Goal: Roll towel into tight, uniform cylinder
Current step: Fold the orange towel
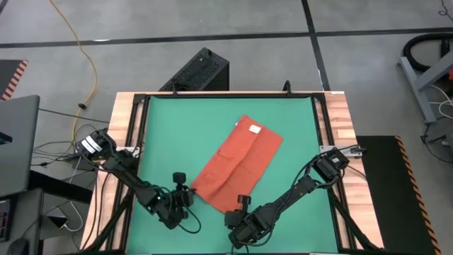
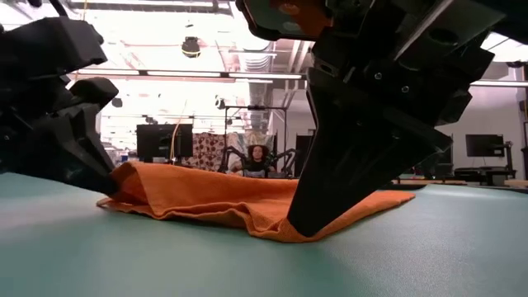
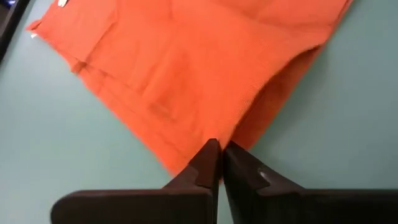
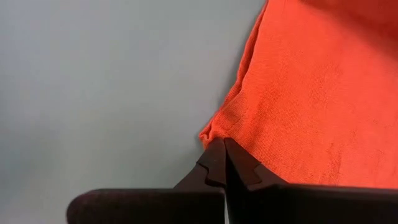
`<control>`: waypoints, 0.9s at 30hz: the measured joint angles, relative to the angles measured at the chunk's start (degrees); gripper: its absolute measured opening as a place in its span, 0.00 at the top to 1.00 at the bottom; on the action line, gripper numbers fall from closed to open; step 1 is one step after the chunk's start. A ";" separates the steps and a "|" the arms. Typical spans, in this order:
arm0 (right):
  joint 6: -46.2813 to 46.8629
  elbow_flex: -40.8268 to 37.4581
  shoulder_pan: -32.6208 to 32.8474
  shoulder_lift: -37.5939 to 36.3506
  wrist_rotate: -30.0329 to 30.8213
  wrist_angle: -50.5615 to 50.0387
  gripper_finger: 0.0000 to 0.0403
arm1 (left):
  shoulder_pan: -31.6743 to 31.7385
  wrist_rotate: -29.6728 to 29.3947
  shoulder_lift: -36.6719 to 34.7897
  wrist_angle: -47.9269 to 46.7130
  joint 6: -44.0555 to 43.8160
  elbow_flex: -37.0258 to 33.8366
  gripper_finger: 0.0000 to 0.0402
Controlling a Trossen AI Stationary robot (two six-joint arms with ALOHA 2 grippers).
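Looking down on my worktop (image 1: 340, 113), I see the towel (image 1: 237, 164), an orange-red cloth, lying flat on the green mat (image 1: 297, 142) as a long strip set on a diagonal. Its far end carries a small white tag (image 1: 254, 128), and its near end points toward the two arms. Soft creases run across the cloth near that end.

My left claw (image 1: 185, 194) sits at the towel's near left corner. Seen from its wrist, the two dark fingers (image 3: 205, 165) are pressed together with no gap, their tips right at the towel's edge (image 3: 211, 134). I cannot tell for sure whether a fold of cloth is pinched between them.

My right claw (image 1: 241, 207) sits at the towel's near right corner. From its wrist, the fingers (image 4: 239, 168) are likewise shut tight, tips meeting at the very corner of the towel (image 4: 214, 134), where the cloth bunches slightly. Whether fabric is actually caught there is hidden from me.

From worktop level, the towel (image 2: 206, 198) lies low with a gentle hump along its left side and a wrinkled near edge. Either claw comes down from above on either side of the towel, one dark mass at its left end and a larger one (image 2: 346, 165) in front of its right end.

Beyond the towel, in the room behind, a person (image 2: 258, 158) sits facing this way
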 joint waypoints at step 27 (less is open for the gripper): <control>0.64 -0.02 0.36 0.02 -0.87 -0.06 0.98 | -0.57 6.39 0.49 -15.05 -4.38 2.18 1.00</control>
